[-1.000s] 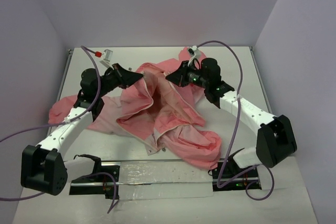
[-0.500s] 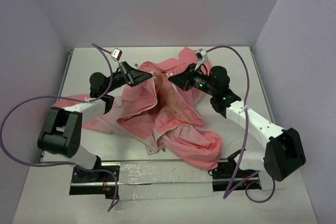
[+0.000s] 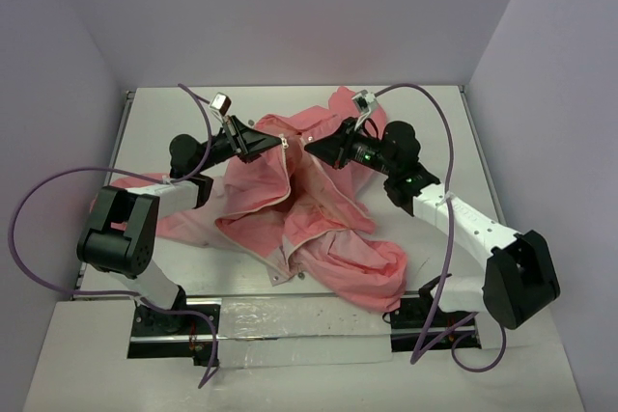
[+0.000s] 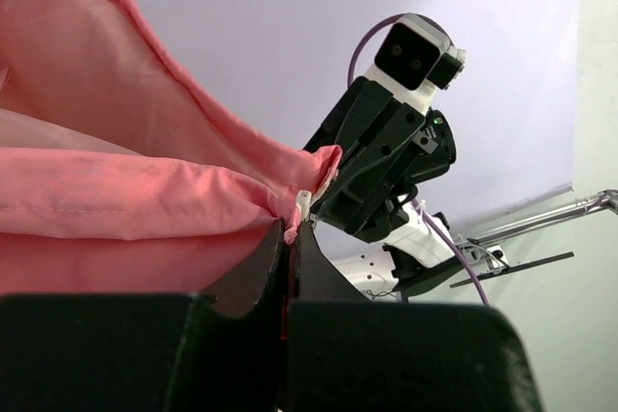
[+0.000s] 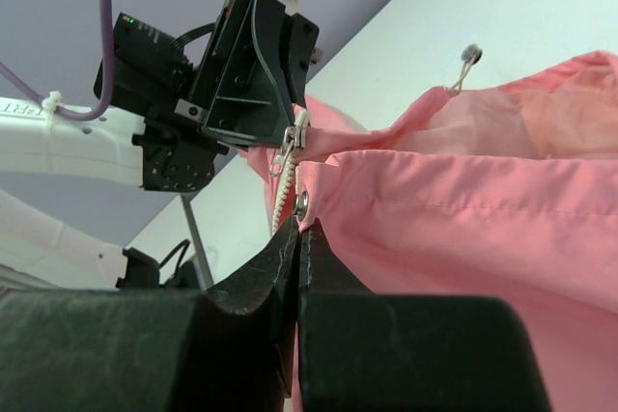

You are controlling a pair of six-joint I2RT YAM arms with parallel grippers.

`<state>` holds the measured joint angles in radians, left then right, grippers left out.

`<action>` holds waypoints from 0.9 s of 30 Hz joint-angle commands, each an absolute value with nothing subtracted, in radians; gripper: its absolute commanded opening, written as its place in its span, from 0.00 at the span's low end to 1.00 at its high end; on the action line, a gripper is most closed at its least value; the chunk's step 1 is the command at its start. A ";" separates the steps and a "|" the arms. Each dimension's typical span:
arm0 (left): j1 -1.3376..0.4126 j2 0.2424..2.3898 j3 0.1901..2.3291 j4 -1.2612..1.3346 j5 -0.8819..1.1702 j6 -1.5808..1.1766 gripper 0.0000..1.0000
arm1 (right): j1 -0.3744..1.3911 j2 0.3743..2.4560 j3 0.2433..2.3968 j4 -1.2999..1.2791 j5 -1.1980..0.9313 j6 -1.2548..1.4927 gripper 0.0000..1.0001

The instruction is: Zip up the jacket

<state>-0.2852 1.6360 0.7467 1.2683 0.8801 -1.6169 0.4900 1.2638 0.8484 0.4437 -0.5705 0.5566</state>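
The salmon-pink jacket [image 3: 319,224] lies crumpled in the middle of the white table, its front open and its far edges lifted. My left gripper [image 3: 265,142] is shut on one front edge, beside the light zipper [image 3: 283,149]. My right gripper [image 3: 316,147] is shut on the other front edge. In the left wrist view the jaws [image 4: 291,227] pinch the jacket [image 4: 116,190] at a white zipper end. In the right wrist view the jaws [image 5: 299,224] pinch the jacket [image 5: 463,209] just under a metal snap [image 5: 301,203]; the zipper teeth [image 5: 282,195] and pull [image 5: 290,145] hang beside it.
The two grippers face each other a short gap apart above the far half of the table [image 3: 435,113]. A sleeve [image 3: 116,195] lies at the left under the left arm. Purple cables loop from both arms. A metal rail [image 3: 290,320] runs along the near edge. Walls close three sides.
The left arm has folded back and its gripper has moved slightly right with the jacket edge. The right gripper has held its edge and shifted slightly; the two edges are closer together.
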 commanded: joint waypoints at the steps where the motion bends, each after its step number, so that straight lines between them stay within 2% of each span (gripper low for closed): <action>1: -0.288 1.636 0.784 1.797 0.905 -1.636 0.00 | 0.503 1.293 0.913 0.528 -0.646 0.578 0.00; 27: -0.295 1.636 0.782 1.824 0.916 -1.654 0.00 | 0.528 1.386 0.965 0.546 -0.696 0.599 0.00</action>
<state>-0.2874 1.6367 0.7467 1.2769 0.8993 -1.6456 0.5156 1.3735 0.9097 0.4788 -0.6780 0.5873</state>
